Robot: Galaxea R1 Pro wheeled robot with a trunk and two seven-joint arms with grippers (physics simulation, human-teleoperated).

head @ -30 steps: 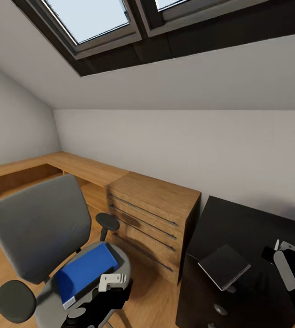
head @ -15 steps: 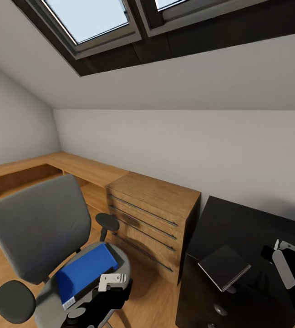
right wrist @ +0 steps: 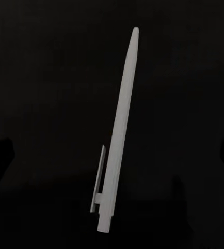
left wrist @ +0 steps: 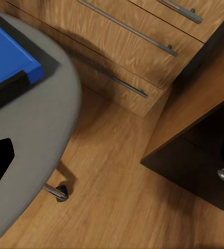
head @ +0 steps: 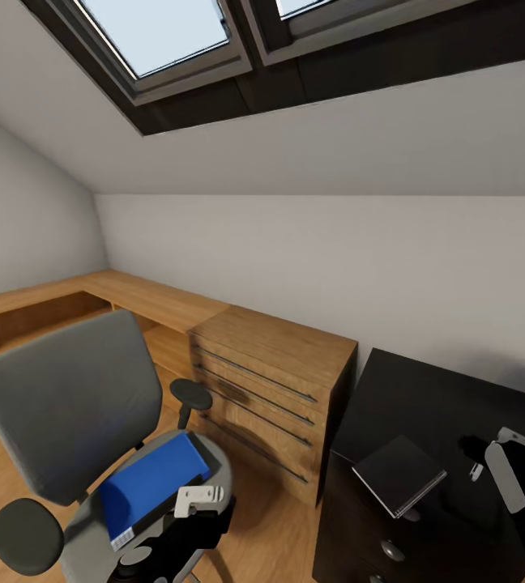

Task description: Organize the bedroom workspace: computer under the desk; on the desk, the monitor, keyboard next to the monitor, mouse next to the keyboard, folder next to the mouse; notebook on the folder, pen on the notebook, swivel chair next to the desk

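Bright daylight comes in through the skylight (head: 165, 32) at the top of the head view. The white walls look soft and even. The chest of drawers (head: 271, 389) has a dark shadow on its front. The black table (head: 424, 405) is very dark, so details there are hard to see. The pen (right wrist: 117, 135) looks pale and sharp against black.

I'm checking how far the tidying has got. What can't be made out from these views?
- Right gripper: head view, cut by the picture's edge; jaws unreadable.
- Left gripper: head view, its dark body blends with the arm; jaws unclear.
- Pen: head view, tiny speck on the desk.
- Folder: left wrist view, cropped at the edge.
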